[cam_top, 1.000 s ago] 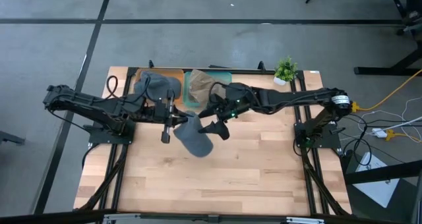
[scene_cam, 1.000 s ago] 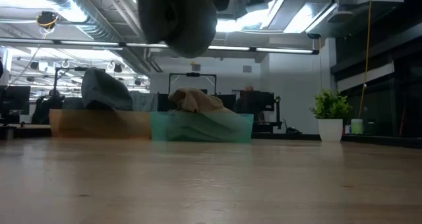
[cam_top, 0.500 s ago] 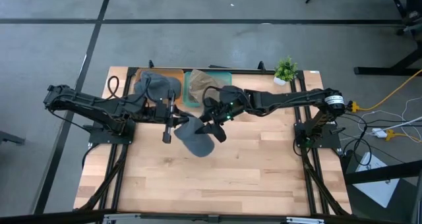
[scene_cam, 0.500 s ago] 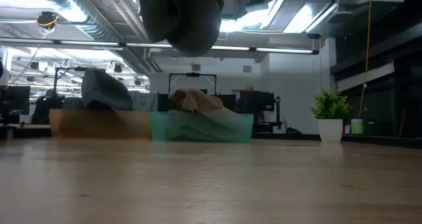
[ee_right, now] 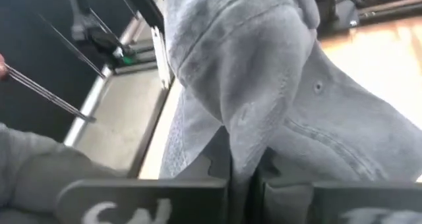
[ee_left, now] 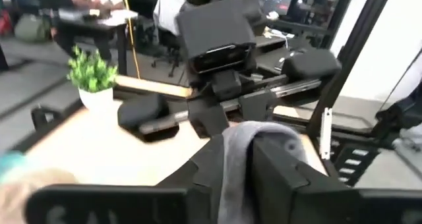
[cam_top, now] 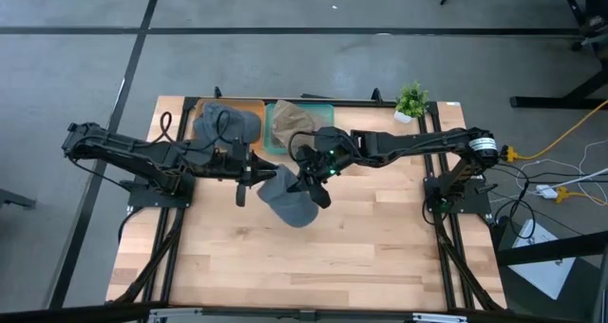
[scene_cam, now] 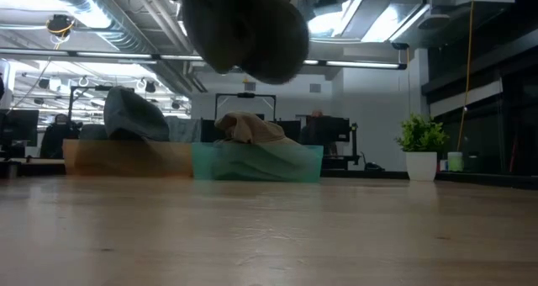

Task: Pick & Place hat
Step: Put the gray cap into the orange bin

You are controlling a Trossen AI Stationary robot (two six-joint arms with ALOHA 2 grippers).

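Observation:
A grey hat [cam_top: 290, 198] hangs in the air over the table's middle, between my two grippers; the low view shows the hat [scene_cam: 244, 34] well clear of the tabletop. My left gripper [cam_top: 249, 176] is opening on its left side and my right gripper [cam_top: 306, 176] is shut on its right side. At the far edge, a second grey hat [cam_top: 226, 123] lies in a brown tray [cam_top: 255, 104] and a tan hat [cam_top: 293, 122] lies in a green tray [cam_top: 328, 104]. My left gripper is letting go of a strip of the hat's grey cloth [ee_left: 235, 151] between its two fingers, coming level from the table's left. The cloth stands up out of the gap. My right gripper pinches a thin fold of the hat's cloth [ee_right: 245, 128] between its two fingers, coming from the table's right. The hat is lifted clear of the table.
A small potted plant [cam_top: 411, 100] stands at the far right corner. The two trays fill the far middle edge. Bare wood [cam_top: 285, 266] stretches across the near half of the table.
My right gripper has moved down and shut on the hat's right side. The hat has shifted slightly toward the right and near edge and spread wider, staying lifted clear of the table.

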